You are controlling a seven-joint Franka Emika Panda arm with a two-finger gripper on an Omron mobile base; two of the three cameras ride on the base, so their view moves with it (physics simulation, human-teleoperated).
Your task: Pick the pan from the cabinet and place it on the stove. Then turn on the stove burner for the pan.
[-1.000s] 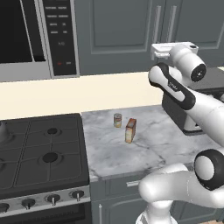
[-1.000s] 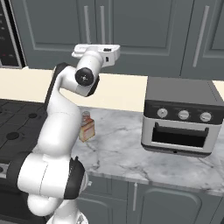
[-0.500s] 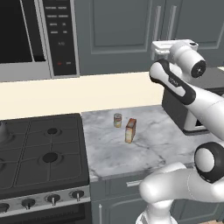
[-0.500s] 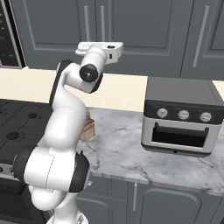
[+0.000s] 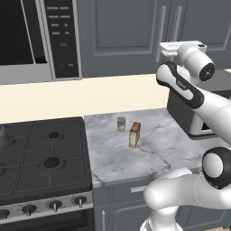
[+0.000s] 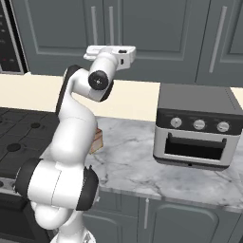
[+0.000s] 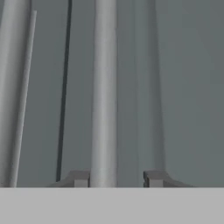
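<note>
Grey cabinet (image 5: pixel 122 31) doors shut, grey object on black stove (image 5: pixel 40 153), burner (image 5: pixel 52 162) seemingly unlit

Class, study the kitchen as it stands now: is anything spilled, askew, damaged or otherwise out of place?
Nothing stands out. The small can and the carton stand upright on the marble counter, the cabinet doors are shut, and the stove grates sit square. No spill shows.

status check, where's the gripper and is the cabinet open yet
Gripper at cabinet, fingertips straddling a door handle, grip not confirmed. Doors shut. Nothing in the way.
</note>
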